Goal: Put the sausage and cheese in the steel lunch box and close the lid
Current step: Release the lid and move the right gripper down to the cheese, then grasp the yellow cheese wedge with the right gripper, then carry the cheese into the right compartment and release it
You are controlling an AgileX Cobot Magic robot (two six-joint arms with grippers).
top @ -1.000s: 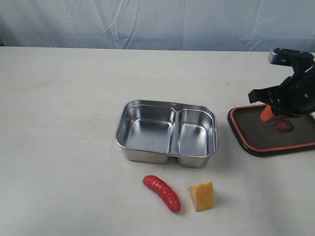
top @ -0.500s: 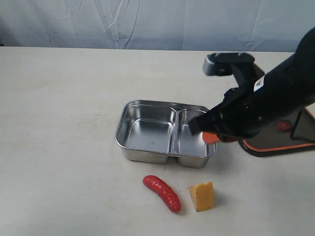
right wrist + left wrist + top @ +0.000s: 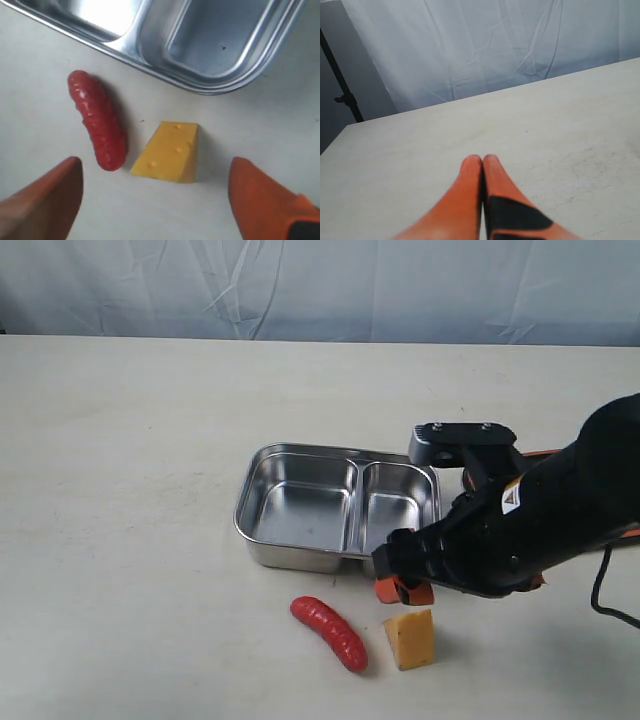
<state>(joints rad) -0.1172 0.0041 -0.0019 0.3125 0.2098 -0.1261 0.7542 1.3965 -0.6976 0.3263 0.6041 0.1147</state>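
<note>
Pale bench (image 3: 120,460): right gripper (image 3: 403,590) (spread wide) is hovering above cheese (image 3: 411,638); centring on it before closing looks wise.

We are recording the steel lunch box (image 3: 300,558) as polished metal, mirror-bright and smooth. The sausage (image 3: 329,632) is presenting as glossy red plastic, ribbed; the cheese (image 3: 411,638) as matt yellow-orange plastic, lightly dimpled. The counter (image 3: 120,490) is showing a pale, matt, faintly scuffed surface. The backdrop (image 3: 300,290) is hanging as creased cloth. The left gripper (image 3: 482,161) is showing smooth matt orange fingers (image 3: 465,205).
</note>
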